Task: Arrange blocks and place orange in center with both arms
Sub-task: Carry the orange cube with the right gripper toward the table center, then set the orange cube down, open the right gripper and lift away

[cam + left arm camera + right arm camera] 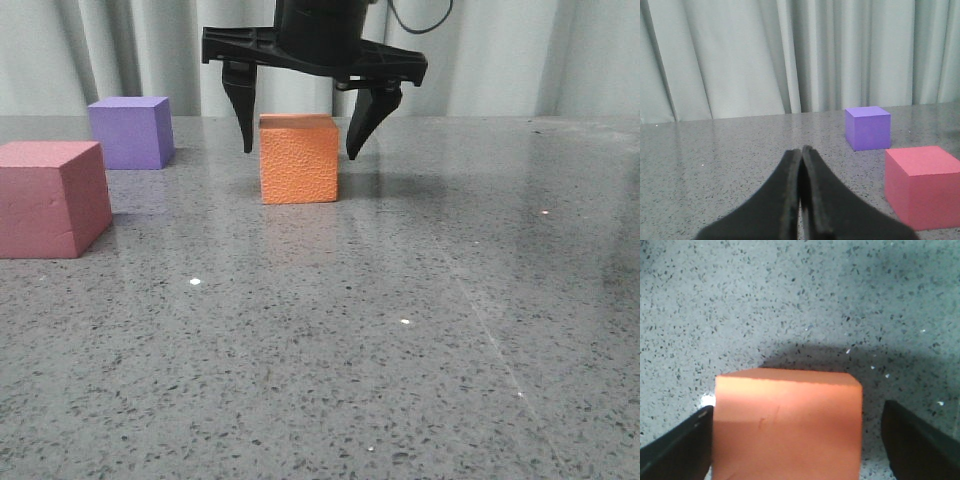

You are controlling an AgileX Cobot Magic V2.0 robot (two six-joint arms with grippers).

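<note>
Right end effector spread, straddling orange cube on surface, fingers beside its 2 side faces: pre-grasp or release pose. Left end effector pressed together, empty. Purple cube and pink-red cube sit well left, not yet aligned.

Pebbled orange foam cube upright mid-table; smooth purple foam cube and pink-red foam cube left

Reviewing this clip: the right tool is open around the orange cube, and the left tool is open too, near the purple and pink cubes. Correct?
Not quite: the left tool is shut, its fingers pressed together in the left wrist view. The right tool is indeed open, straddling the orange cube; the purple cube and pink cube sit nearby.
</note>
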